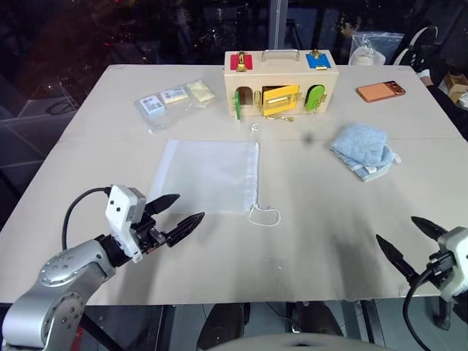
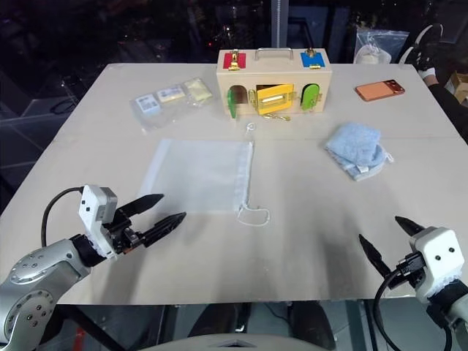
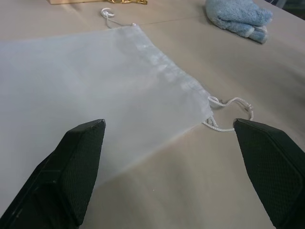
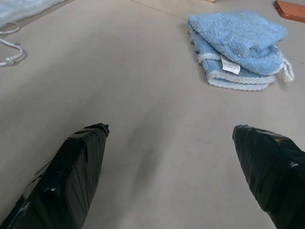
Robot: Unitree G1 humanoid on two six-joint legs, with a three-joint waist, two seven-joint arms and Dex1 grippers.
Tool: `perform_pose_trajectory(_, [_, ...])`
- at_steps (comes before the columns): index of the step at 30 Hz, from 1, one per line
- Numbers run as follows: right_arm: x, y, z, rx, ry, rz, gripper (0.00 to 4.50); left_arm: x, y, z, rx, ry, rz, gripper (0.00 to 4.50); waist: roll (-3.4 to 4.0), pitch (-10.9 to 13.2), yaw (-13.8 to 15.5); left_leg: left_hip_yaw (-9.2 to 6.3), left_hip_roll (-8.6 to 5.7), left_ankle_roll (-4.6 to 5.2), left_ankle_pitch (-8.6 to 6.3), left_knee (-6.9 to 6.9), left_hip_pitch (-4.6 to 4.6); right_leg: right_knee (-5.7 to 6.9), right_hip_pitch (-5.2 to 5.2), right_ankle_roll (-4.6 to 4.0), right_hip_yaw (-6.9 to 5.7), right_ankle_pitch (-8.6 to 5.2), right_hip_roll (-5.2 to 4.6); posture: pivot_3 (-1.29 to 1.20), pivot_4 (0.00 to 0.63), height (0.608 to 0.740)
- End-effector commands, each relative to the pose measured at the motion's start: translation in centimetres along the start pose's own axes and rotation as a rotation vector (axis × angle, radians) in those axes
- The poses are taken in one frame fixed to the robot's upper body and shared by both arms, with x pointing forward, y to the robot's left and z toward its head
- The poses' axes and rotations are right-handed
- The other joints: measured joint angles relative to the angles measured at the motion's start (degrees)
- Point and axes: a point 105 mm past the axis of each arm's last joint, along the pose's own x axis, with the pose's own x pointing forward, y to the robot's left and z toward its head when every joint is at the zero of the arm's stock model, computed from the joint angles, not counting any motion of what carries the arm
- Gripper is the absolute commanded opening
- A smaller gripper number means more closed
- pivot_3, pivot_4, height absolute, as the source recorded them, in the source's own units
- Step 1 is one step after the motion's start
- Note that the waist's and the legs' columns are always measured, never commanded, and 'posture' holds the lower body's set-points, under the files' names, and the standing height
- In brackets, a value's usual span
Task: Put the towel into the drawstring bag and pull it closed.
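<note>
Right now the small, soft, light blue terry towel [image 1: 363, 150] lies folded on the right side of the pale table [image 1: 329, 241], past the middle, with nothing on it or under it but the table top. The thin, see-through white mesh drawstring bag [image 1: 208, 175] lies flat near the middle, a bit to the left. Its mouth, with the looped white cord [image 1: 265, 215], faces right, toward the towel. The two are well apart.

The right end effector [image 2: 387, 241] hangs low at the near right edge of the table. Its two black fingers are spread wide and hold nothing. The towel lies ahead of it and a little to the right, as the right wrist view shows [image 4: 240, 47]. The towel's long side runs slanting across that path, with its pale edge and small white tag facing the fingers.

The left end effector [image 1: 179, 213] is also spread wide and empty. It points over the near edge of the bag toward its near right corner, but is not touching.

So I think the right arm is the nearer one for the towel, and it needs to reach forward. The left arm is the nearer one for the bag.
</note>
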Motion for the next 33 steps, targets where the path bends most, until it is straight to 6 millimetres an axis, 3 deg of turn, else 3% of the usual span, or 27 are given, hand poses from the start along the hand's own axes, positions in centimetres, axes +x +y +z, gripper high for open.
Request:
perform_pose_trajectory(1, [0.6, 0.2, 1.1, -0.026, -0.065, -0.002, 4.5, 0.7, -0.2, 1.2, 0.005, -0.047, -0.005, 4.43, 0.0, 0.01, 0.03, 0.0, 0.0, 0.0, 0.0, 0.0, 0.0, 0.0, 0.01, -0.01, 0.0, 0.0, 0.0, 0.0, 0.15, 0.74])
perform_pose_trajectory(5, [2.2, 1.5, 2.0, -0.013, -0.123, 0.069, 4.5, 2.1, -0.7, 2.6, -0.054, -0.093, -0.025, 4.43, -0.02, 0.0, -0.01, -0.02, 0.07, 0.0, 0.01, 0.18, 0.04, 0.03, 0.05, -0.04, -0.09, 0.02, 0.01, 0.0, 0.15, 0.74])
perform_pose_trajectory(9, [2.5, 4.5, 3.0, -0.026, -0.141, 0.271, 4.5, 3.2, -0.7, 3.1, -0.073, -0.073, -0.002, 4.43, -0.02, 0.01, -0.07, 0.06, 0.07, 0.01, 0.01, 0.19, 0.03, 0.04, 0.05, -0.01, -0.1, 0.06, 0.02, 0.0, 0.15, 0.74])
perform_pose_trajectory(12, [2.3, 5.8, 3.8, -0.043, -0.151, 0.385, 4.5, 5.9, -0.9, 4.0, -0.064, -0.019, 0.047, 4.43, -0.08, 0.03, 0.35, -0.1, 0.06, 0.0, 0.01, 0.2, -0.05, 0.04, 0.04, 0.19, -0.29, 0.17, 0.04, 0.0, 0.15, 0.74])
perform_pose_trajectory(16, [2.6, 5.7, 4.2, -0.085, -0.151, 0.376, 4.5, 11.1, -2.4, 4.4, -0.04, 0.143, 0.034, 4.43, -0.17, 0.08, 1.3, -0.29, -0.1, 0.0, 0.02, 0.39, -0.09, 0.08, 0.12, 0.23, -0.44, 0.19, 0.12, 0.0, 0.15, 0.74])
perform_pose_trajectory(21, [2.9, 5.9, 4.8, -0.09, -0.158, 0.332, 4.5, 16.0, -2.3, 2.7, 0.044, 0.32, 0.141, 4.43, -0.28, 0.05, 0.16, -0.1, -0.26, -0.04, 0.05, 0.5, -0.02, 0.15, 0.16, 0.44, -0.31, 0.29, 0.33, 0.0, 0.15, 0.74])
perform_pose_trajectory(25, [3.0, 5.7, 5.5, -0.088, -0.168, 0.286, 4.5, 17.7, -1.2, -0.2, 0.145, 0.43, 0.24, 4.43, -0.3, 0.07, -0.3, -0.11, -0.26, -0.27, 0.18, 0.45, -0.03, 0.21, 0.03, 0.44, -0.15, 0.29, 0.31, 0.0, 0.15, 0.74])
perform_pose_trajectory(28, [2.7, 5.6, 5.7, -0.085, -0.163, 0.264, 4.5, 17.5, -1.0, -0.4, 0.167, 0.41, 0.217, 3.65, -0.27, 0.05, -0.13, -0.2, -0.24, -0.28, 0.18, 0.4, -0.02, 0.2, 0.04, 0.43, -0.05, 0.29, 0.14, 0.0, 0.15, 0.74])
perform_pose_trajectory(33, [2.8, 5.7, 5.8, -0.079, -0.162, 0.238, 4.5, 16.7, -0.1, 0.9, 0.192, 0.314, 0.088, 1.25, -0.28, 0.06, -0.1, -0.23, -0.22, -0.27, 0.17, 0.42, -0.03, 0.21, 0.05, 0.42, -0.08, 0.29, 0.08, 0.0, 0.15, 0.74])
